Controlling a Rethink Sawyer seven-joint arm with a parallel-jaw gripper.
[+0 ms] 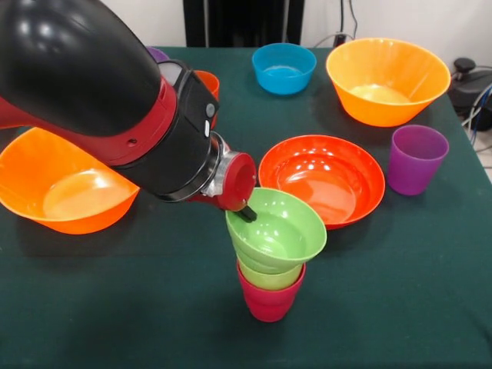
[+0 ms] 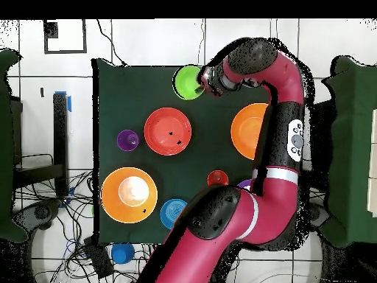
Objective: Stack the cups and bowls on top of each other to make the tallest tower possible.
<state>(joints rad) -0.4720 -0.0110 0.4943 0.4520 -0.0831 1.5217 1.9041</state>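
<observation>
A tower stands at the table's front middle: a crimson cup point(image 1: 269, 301) at the bottom and a lime green cup point(image 1: 269, 277) nested in it. A small lime green bowl point(image 1: 278, 231) sits tilted on top; it also shows in the overhead view point(image 2: 187, 82). My gripper point(image 1: 246, 212) point(image 2: 205, 81) is at the bowl's far-left rim and shut on it. A purple cup point(image 1: 415, 158) point(image 2: 127, 140) stands at the right. An orange-red cup point(image 1: 209, 80) point(image 2: 217, 178) is partly hidden behind the arm.
A red-orange bowl point(image 1: 323, 178) point(image 2: 168, 131) lies just behind the tower. Large orange bowls sit at the left point(image 1: 61, 188) and back right point(image 1: 387, 81), with a blue bowl point(image 1: 283, 68) at the back. A purple bowl point(image 1: 158, 54) peeks out behind the arm.
</observation>
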